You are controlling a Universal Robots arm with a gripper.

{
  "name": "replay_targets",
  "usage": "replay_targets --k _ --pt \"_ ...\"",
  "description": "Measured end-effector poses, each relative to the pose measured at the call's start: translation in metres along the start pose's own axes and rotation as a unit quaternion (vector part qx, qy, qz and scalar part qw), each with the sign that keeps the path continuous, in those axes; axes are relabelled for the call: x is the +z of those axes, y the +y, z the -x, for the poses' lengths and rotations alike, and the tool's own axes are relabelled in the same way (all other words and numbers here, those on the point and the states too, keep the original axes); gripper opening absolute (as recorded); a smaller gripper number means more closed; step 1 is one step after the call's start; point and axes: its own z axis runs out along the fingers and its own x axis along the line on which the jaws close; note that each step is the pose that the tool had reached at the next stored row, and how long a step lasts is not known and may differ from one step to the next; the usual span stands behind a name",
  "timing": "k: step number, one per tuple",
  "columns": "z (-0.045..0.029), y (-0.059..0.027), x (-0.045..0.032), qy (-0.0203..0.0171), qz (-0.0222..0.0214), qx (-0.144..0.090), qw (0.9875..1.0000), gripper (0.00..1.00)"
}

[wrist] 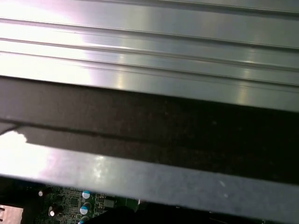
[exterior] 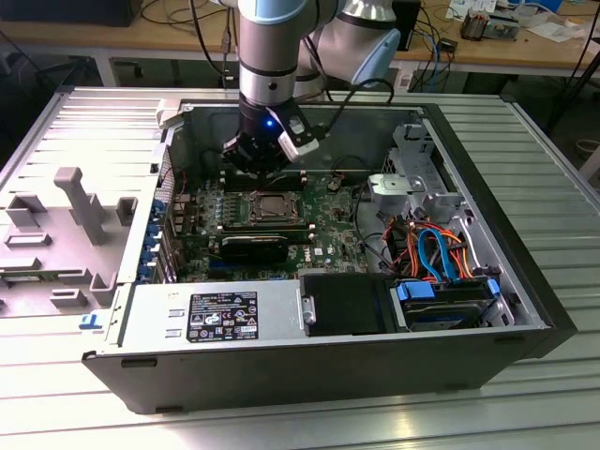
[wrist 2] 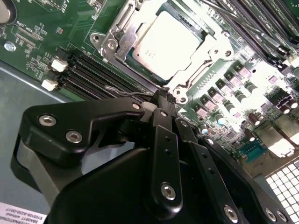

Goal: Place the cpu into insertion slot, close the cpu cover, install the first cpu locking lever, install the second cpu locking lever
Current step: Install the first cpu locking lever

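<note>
Gripper (wrist 2: 163, 96) fingers pressed together at locking lever (wrist 2: 124, 91); cpu (wrist 2: 164, 42) under cpu cover (wrist 2: 211, 46).

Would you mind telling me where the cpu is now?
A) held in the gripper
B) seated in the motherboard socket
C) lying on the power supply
B: in the second wrist view the cpu lies flat on the motherboard, framed by the cpu cover.

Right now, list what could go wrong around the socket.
The thin locking lever, apparently pinched by the gripper, could slip free and spring back. The gripper sits close to the memory slots and may scrape them. The cpu cover lies over the cpu; a missed latch leaves it loose.
</note>
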Motion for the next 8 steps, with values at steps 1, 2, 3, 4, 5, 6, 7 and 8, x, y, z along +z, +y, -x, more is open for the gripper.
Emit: replay_targets --k 1,2,3,4,5,6,7,8 --pt "0.0014 -0.0002 0.0003 0.0 0.0 0.0 1.0 0.11" --pt "0.0025 -0.0003 0.0006 0.0 0.0 0.0 1.0 0.11" --pt "0.0036 -0.0005 0.0008 0.0 0.0 0.0 1.0 0.11" --pt "0.0048 -0.0007 0.001 0.0 0.0 0.0 1.0 0.11" --pt "0.0066 -0.0009 0.0012 0.0 0.0001 0.0 1.0 0.11" --pt "0.0075 -0.0011 0.0014 0.0 0.0 0.0 1.0 0.11" --pt "0.0092 -0.0013 0.0017 0.0 0.0 0.0 1.0 0.11" --pt "0.0113 -0.0016 0.002 0.0 0.0 0.0 1.0 0.11"
